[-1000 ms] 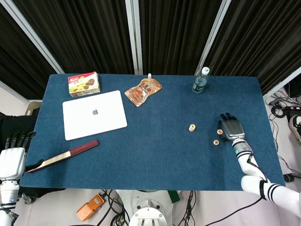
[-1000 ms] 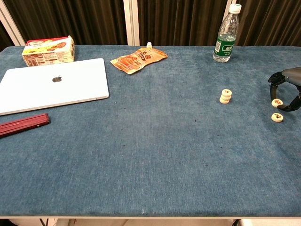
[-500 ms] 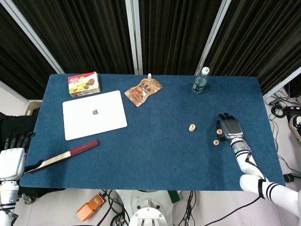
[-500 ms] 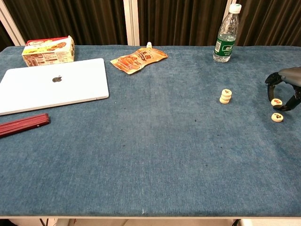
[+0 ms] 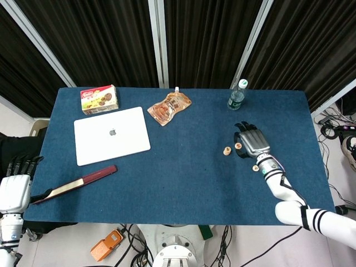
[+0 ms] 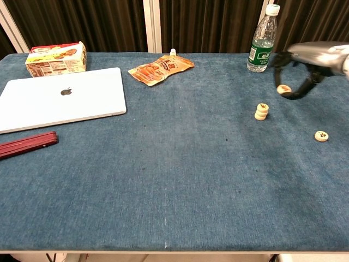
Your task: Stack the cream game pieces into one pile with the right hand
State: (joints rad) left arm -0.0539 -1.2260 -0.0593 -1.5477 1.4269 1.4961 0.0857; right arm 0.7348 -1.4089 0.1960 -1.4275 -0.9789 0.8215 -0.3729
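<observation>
Readable stuff first: the white laptop [image 6: 60, 100] near the table's left edge has the Apple logo on its closed lid. The biscuit box [image 6: 56, 58] in the far left corner has print and cookie pictures on it, but I can't read any of it. Same with the green label on the water bottle [image 6: 262, 42] at the far edge, right of centre: too small to make out. The orange snack pouch [image 6: 161, 69] by the middle of the far edge has no legible text either. The cream pieces carry dark characters on top, not readable.

Now the task bits. The right hand [image 6: 299, 67] is raised above the blue table [image 6: 163, 180], pinching one cream game piece [image 6: 283, 89] between its dark fingers, so it's grasping that. The small pile of cream pieces [image 6: 262, 111] sits on the cloth right of centre, just below and a bit left of the held piece in the chest view, apart from it. One more loose cream piece [image 6: 322, 136] lies closer to the right edge, well clear of the pile.

The left hand [image 5: 14, 186] hangs off the near left corner, fingers spread, holding nothing. A dark red folded fan [image 6: 27, 145] lies at the left edge.
</observation>
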